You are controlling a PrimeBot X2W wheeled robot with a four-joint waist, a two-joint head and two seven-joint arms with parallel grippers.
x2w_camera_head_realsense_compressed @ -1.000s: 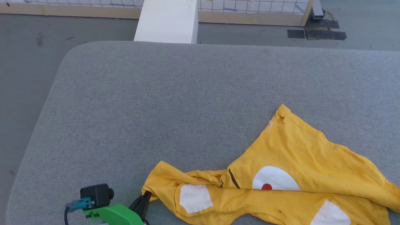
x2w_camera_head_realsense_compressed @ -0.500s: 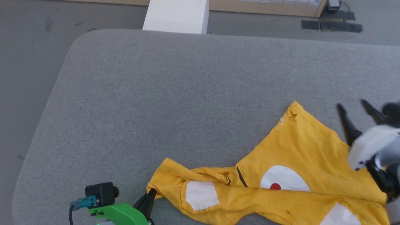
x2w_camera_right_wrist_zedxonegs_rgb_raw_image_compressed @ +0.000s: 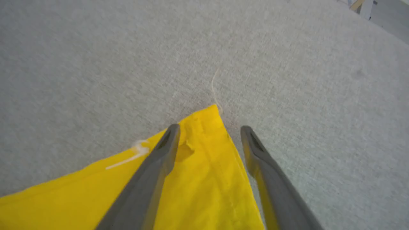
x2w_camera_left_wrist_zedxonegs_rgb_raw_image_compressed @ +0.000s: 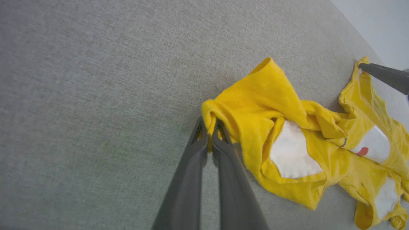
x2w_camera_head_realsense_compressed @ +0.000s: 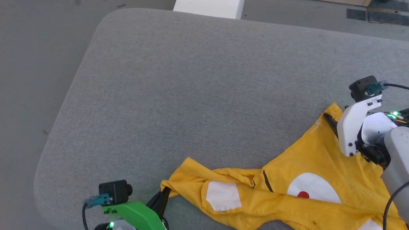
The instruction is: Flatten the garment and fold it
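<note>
We see the garment [x2w_camera_head_realsense_compressed: 319, 159], a yellow T-shirt, lying crumpled on the near right part of the table [x2w_camera_head_realsense_compressed: 191, 80], which has a grey cloth cover. The printed side is up: a white round patch [x2w_camera_head_realsense_compressed: 314, 187] with a red dot [x2w_camera_head_realsense_compressed: 303, 194], a square white patch [x2w_camera_head_realsense_compressed: 223, 195] and a thin black line [x2w_camera_head_realsense_compressed: 267, 180]. The left pincer [x2w_camera_left_wrist_zedxonegs_rgb_raw_image_compressed: 209, 129], close to the near edge of the table, is closed on a bunched corner of the garment, and the yellow cloth is pinched between its two tips. The right pincer [x2w_camera_right_wrist_zedxonegs_rgb_raw_image_compressed: 209, 129], toward the right side of the table, stands open at the pointed far corner of the garment: one finger is over the cloth, the tip of the other is over the bare table just beside it. We cannot tell if these fingers touch the cloth. A pale thread [x2w_camera_right_wrist_zedxonegs_rgb_raw_image_compressed: 214, 88] goes out from this corner onto the table
</note>
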